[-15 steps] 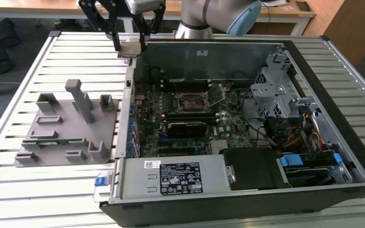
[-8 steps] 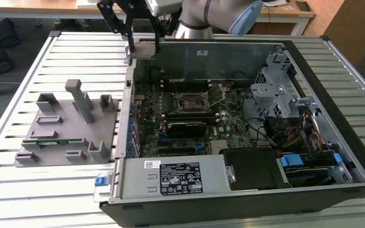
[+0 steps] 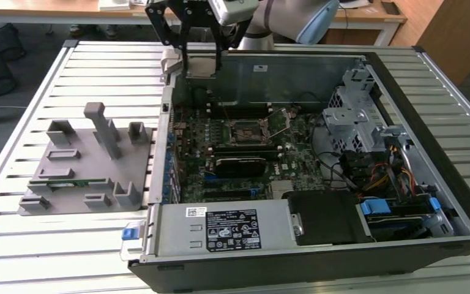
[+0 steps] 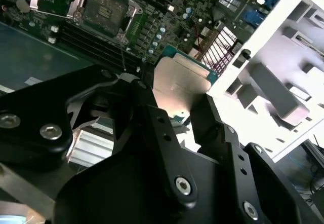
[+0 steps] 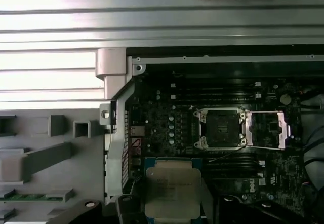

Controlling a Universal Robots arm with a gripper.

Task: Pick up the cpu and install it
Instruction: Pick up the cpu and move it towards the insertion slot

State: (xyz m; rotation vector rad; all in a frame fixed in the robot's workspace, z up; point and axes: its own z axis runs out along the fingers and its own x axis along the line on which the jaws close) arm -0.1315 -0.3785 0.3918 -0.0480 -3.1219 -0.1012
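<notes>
The cpu (image 3: 201, 65) is a small flat square chip with a silvery top. It hangs in the air over the far corner of the open computer case, on the exterior view's left. My gripper (image 3: 199, 58) is shut on it, one black finger on each side. In both wrist views the cpu (image 4: 182, 82) (image 5: 172, 186) shows flat between the fingers (image 4: 152, 120). The square black-framed socket (image 3: 247, 130) (image 5: 220, 127) (image 4: 104, 11) sits on the motherboard with its metal lid (image 5: 268, 130) swung open. The cpu is held apart from the socket, above and to one side of it.
The open case (image 3: 398, 73) lies on a slatted metal table (image 3: 22, 122). A grey fixture block (image 3: 88, 165) holding a green memory stick (image 3: 68, 182) stands at the exterior view's left. Drive cage, cables and power supply (image 3: 218, 226) crowd the case's other side.
</notes>
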